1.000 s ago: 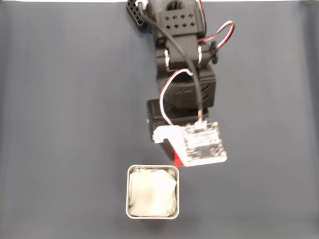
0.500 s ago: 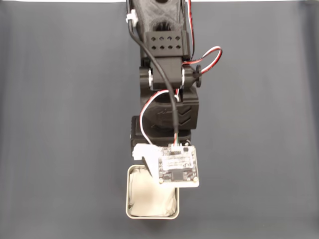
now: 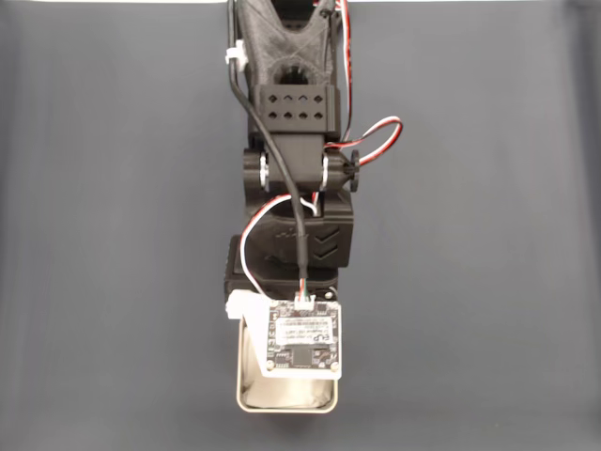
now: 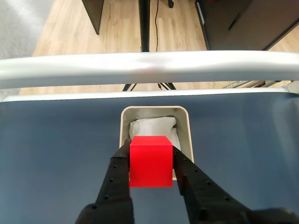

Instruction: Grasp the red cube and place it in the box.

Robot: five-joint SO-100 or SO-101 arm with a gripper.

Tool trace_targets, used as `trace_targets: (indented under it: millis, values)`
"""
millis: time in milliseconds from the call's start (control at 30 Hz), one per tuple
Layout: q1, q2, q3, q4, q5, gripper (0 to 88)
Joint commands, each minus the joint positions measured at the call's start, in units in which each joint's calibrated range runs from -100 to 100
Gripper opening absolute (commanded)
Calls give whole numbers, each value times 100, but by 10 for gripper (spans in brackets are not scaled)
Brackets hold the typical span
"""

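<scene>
Wrist view recorded the gripper (image 4: 150, 156) clenched on the red cube (image 4: 150, 161), with one black finger (image 4: 117, 175) pressed to the cube's left face and the other to its right face. The cube was held clear of the dark table surface (image 4: 56, 149) and sat directly in front of the box (image 4: 188, 128) in that view, covering the near part of the box's opening. The box was a square tin with rounded corners; its interior carried a white crumpled lining (image 4: 152, 128), and nothing else could be seen inside the portion left uncovered. Whether the cube was above the box's opening or just short of its near rim could not be determined from this angle. Fixed view showed the black arm (image 3: 291, 188) extended down the picture over the dark table surface (image 3: 113, 235), with a small white circuit board (image 3: 300, 338) on its wrist overlying the upper part of the box (image 3: 286, 399). Beyond the table edge, a pale rail (image 4: 149, 67) and a wooden floor (image 4: 121, 28) were noted.
</scene>
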Motion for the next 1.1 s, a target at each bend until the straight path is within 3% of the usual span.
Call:
trace_targets:
  millis: [0, 1067]
  values:
    - [91, -68, -351, -125, -34, 42]
    - [134, 218, -662, -264, -10, 45]
